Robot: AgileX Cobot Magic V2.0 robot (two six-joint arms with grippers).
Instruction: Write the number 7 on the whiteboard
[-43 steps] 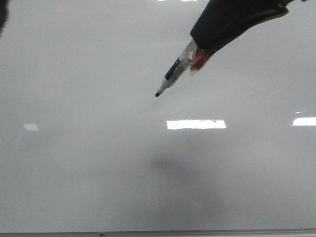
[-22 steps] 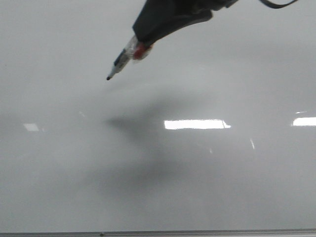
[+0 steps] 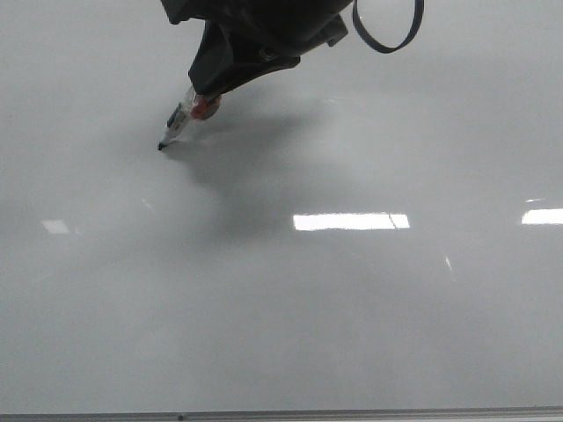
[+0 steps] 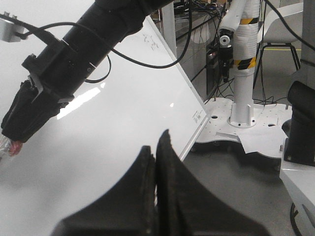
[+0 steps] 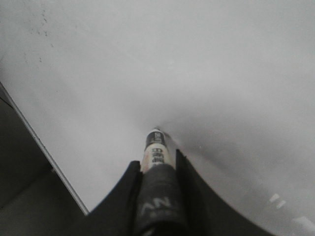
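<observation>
The main risk from here is poor contact at the tip: pressed too lightly, the marker [image 3: 181, 123] would skip and leave a broken top stroke; pressed too hard, it could slip in the grip or drag off line on the glossy whiteboard [image 3: 369, 334]. Its slanted hold makes a wobbling line likely, in my judgement.

The right arm reaches in from above in the front view, its right pincer [image 3: 207, 88] clamped on the marker, which angles down and toward the robot's left. The dark tip sits at, or just off, the board in the upper left area; contact cannot be confirmed. No ink of the number 7 shows yet, so the digit is unstarted.

The left pincer [image 4: 156, 162] is held apart from the board, jaws pressed together on nothing.
</observation>
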